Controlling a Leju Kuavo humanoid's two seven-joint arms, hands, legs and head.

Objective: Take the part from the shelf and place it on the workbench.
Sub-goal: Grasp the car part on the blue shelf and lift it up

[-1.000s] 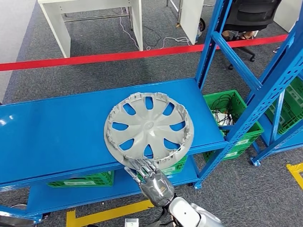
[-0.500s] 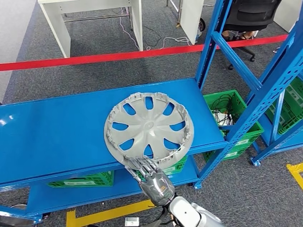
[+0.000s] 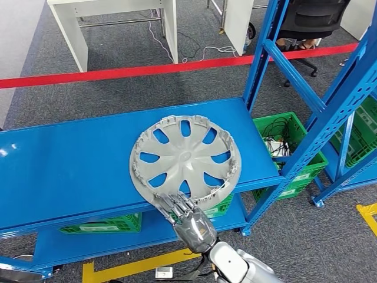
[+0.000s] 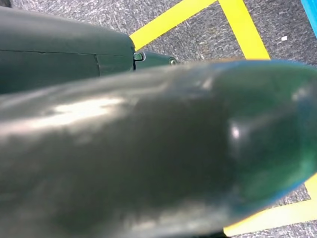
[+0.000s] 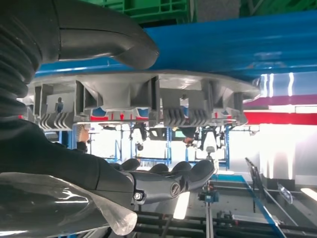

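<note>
The part is a grey plastic hubcap [image 3: 185, 160] lying flat near the front edge of the blue shelf board [image 3: 66, 165], its near rim overhanging slightly. My right hand [image 3: 189, 218] reaches up from below to that near rim, with the fingers [image 3: 175, 203] laid over it. In the right wrist view the thumb [image 5: 112, 39] lies on one side of the hubcap's ribbed rim [image 5: 149, 99] and the dark fingers [image 5: 176, 178] on the other. A clear gap remains, so nothing is clamped.
Blue shelf uprights [image 3: 267, 47] rise right of the hubcap. Green crates sit under the shelf [image 3: 102, 223] and at the right [image 3: 288, 147]. Red tape [image 3: 133, 72] crosses the carpet in front of a white desk [image 3: 111, 23]. Yellow floor tape [image 3: 133, 265] runs near my feet.
My right hand has crept slightly forward and left, its fingers reaching a little further over the hubcap's near rim. The hubcap has not moved.
</note>
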